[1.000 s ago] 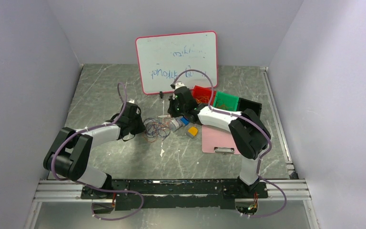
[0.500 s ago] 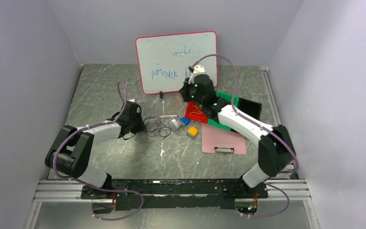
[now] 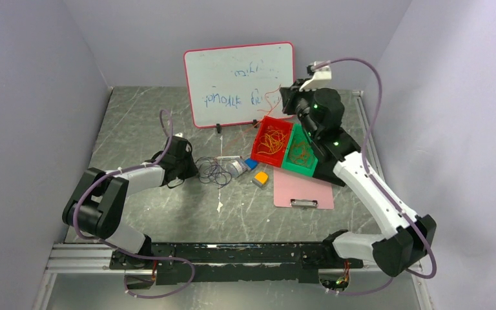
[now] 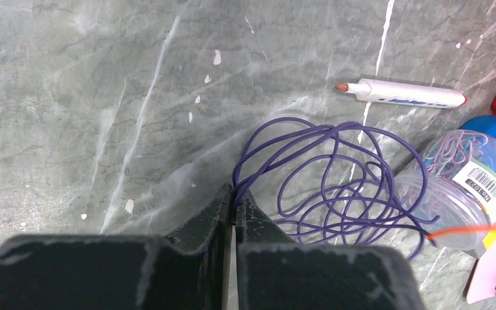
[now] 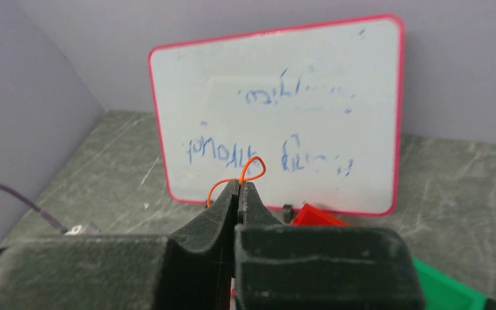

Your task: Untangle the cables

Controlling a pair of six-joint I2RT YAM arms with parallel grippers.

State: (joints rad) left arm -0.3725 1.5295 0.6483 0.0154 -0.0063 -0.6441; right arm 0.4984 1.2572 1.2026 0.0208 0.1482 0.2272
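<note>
Left claw (image 4: 234, 216) closed, pinching one strand of the dark purple wire coil (image 4: 329, 171), which lies left of centre on the grey marbled surface (image 4: 71, 97). Right claw (image 5: 237, 194) closed on a thin orange wire (image 5: 256, 159), held high near the far edge. Risk: the orange strand runs straight past the clear plastic jar of paper clips (image 4: 445, 200). A snag there could tip the jar or pull the wire out of the pinch.

cables (image 4: 326, 174) left of jar (image 4: 458, 187), marker (image 4: 403, 95) behind
</note>
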